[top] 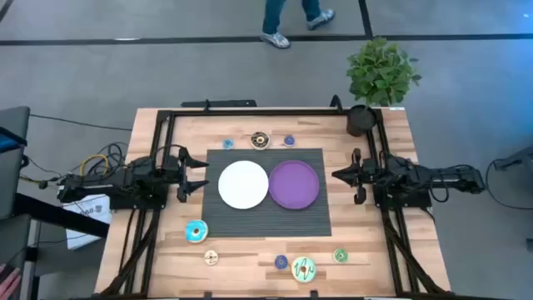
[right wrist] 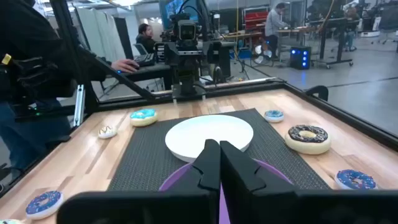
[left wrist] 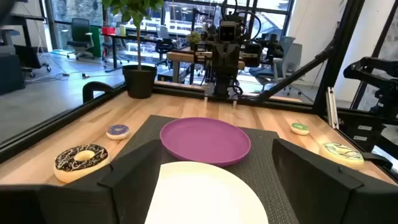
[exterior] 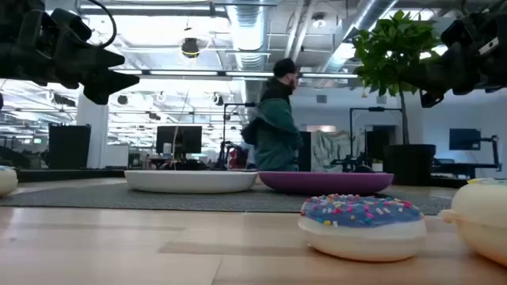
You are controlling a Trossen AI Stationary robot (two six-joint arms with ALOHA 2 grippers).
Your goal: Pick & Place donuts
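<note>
Several small donuts lie on the wooden table around a dark mat [top: 265,218]. A brown one [top: 260,140] and two blue ones [top: 228,144] [top: 289,141] lie at the far side. A teal one [top: 196,232], a tan one [top: 211,257], a blue one [top: 281,262], a white one [top: 303,268] and a green one [top: 340,256] lie at the near side. My left gripper [top: 200,177] hangs open above the mat's left edge, beside the white plate [top: 243,184]. My right gripper [top: 340,175] is shut, level, at the mat's right edge beside the purple plate [top: 293,184]. Neither holds anything.
Both plates rest side by side on the mat's middle. A potted plant [top: 379,75] stands at the table's far right corner. A black frame [top: 158,125] borders the table. A person [exterior: 277,119] walks in the room beyond the far edge.
</note>
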